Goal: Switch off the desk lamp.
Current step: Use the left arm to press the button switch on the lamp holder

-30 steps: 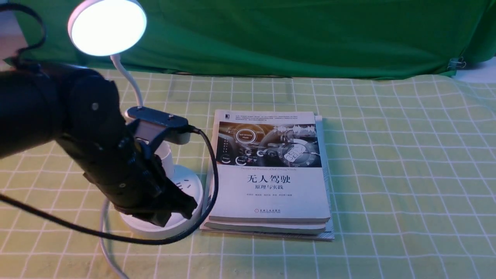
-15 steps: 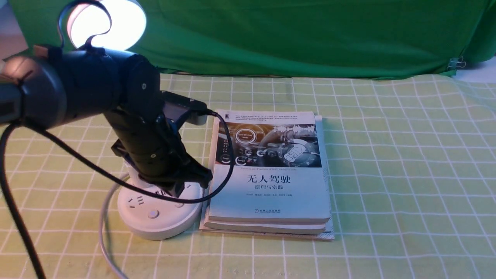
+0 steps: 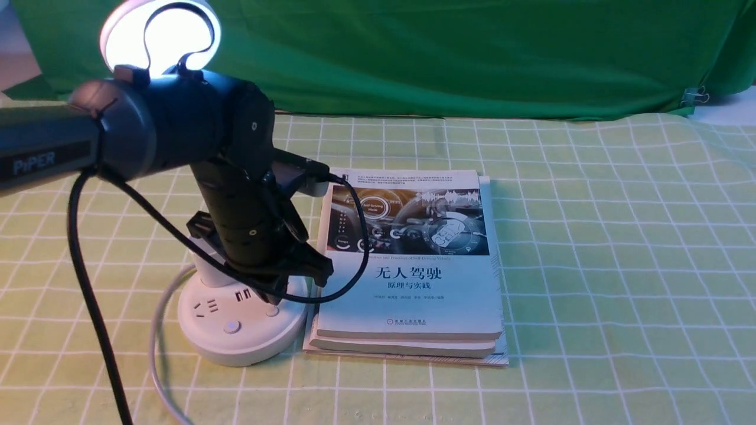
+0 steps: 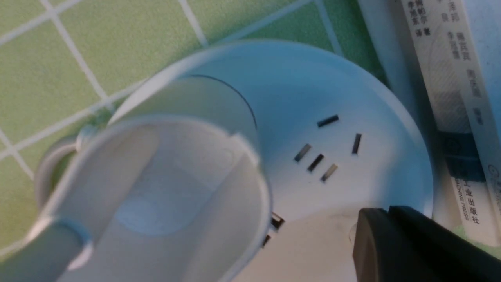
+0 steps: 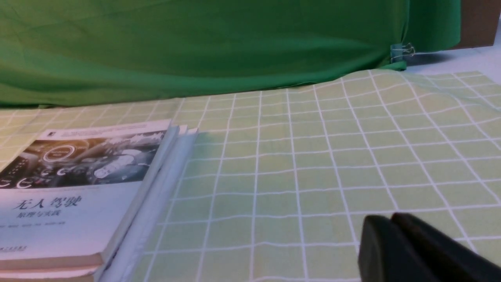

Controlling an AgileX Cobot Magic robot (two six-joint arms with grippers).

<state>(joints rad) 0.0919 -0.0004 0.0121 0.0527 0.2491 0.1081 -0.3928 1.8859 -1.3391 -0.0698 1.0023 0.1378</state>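
The desk lamp stands at the left on the checked cloth, and its round head (image 3: 159, 35) is glowing. On the lamp's round white base (image 3: 236, 342) I see sockets, USB ports and two buttons (image 3: 231, 326). In the left wrist view the cup-shaped holder (image 4: 156, 176) fills the near side, with the base (image 4: 332, 90) behind it. My left gripper (image 3: 276, 295) is shut and points down at the base's right button (image 3: 272, 311). That button's edge peeks out beside the left gripper (image 4: 375, 214); I cannot tell whether they touch. My right gripper (image 5: 385, 221) is shut and empty, well above the cloth.
A stack of books (image 3: 413, 265) lies tight against the base's right side, its spines close to my left fingertips. The lamp's white cord (image 3: 155, 354) runs off the front left. My arm's black cable (image 3: 88, 283) loops beside the base. A green backdrop (image 3: 472, 53) closes the far edge.
My left arm has come down and swung back and right, off the front of the base, uncovering the socket and buttons. The gripper tip now hangs over the right button. The lamp stays lit.
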